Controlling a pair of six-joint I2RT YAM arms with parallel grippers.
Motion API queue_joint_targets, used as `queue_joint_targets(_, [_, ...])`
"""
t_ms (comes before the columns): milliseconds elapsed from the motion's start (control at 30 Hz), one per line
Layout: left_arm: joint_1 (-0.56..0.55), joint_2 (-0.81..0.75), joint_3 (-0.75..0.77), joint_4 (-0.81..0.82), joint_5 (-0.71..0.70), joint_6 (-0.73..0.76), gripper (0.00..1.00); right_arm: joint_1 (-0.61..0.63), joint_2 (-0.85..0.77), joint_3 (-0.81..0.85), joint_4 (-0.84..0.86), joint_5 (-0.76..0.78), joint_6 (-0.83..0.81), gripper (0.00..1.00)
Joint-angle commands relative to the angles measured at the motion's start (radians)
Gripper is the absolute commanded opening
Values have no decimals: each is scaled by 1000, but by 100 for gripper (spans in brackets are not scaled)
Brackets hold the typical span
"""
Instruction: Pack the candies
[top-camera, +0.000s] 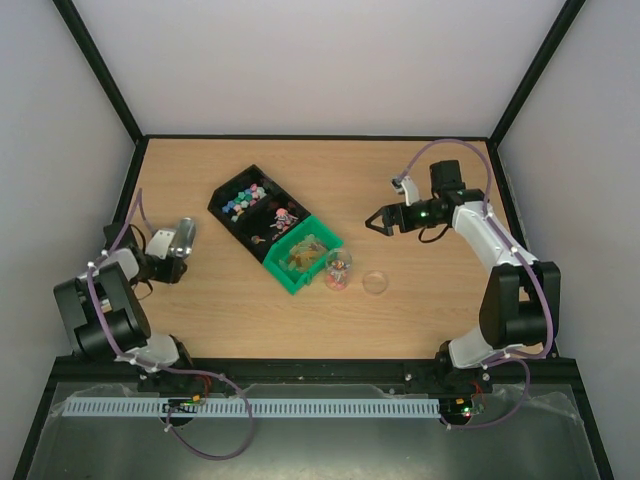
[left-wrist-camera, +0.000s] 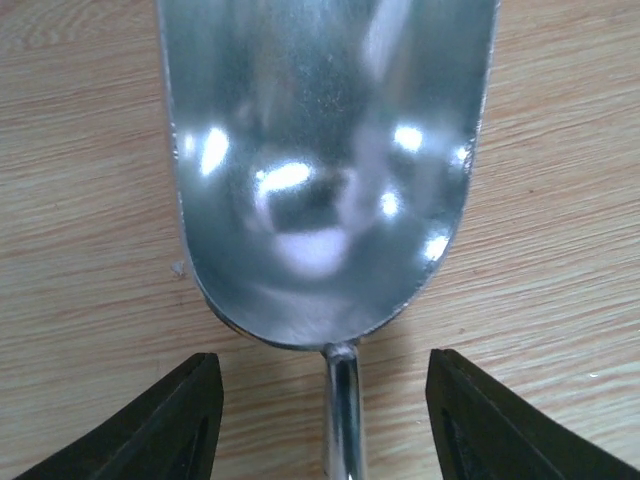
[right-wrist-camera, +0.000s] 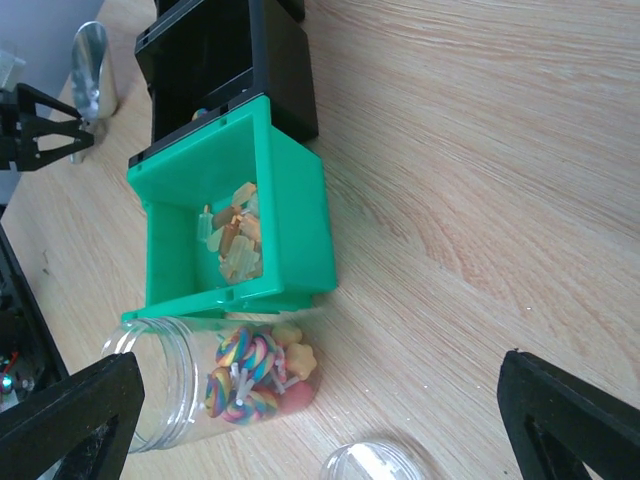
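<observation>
The candies are small coloured sweets: several in the black tray (top-camera: 250, 205), yellowish ones in the green bin (top-camera: 303, 255), and rainbow swirls with yellow and pink pieces in the clear jar (right-wrist-camera: 240, 385). The jar also shows in the top view (top-camera: 338, 270), uncapped, at the right side of the green bin (right-wrist-camera: 235, 235). Its clear round lid (top-camera: 376, 283) lies to the right. The metal scoop (left-wrist-camera: 325, 160) lies empty on the table. My left gripper (left-wrist-camera: 322, 355) is open, its jaws on either side of the scoop's handle without touching it. My right gripper (right-wrist-camera: 320, 360) is open and empty, above and to the right of the jar.
The black tray and green bin stand touching, set diagonally in the middle of the wooden table (top-camera: 430, 310). Black frame posts and white walls close in the sides and back. The scoop (top-camera: 183, 238) lies near the left table edge.
</observation>
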Motion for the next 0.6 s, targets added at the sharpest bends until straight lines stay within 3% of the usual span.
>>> queue_joint_targets(0, [5,-63,49,-92,29,23,63,-20,22,46,-108,13,-75,99])
queue_joint_targets(167, [5,-128,79,-163,39,39,77,-40,22,54,-185,60,-161,99])
queue_joint_targets(567, [-29,-255,207,-264,85,40,99,-41,1,-62,-251,225,-294,96])
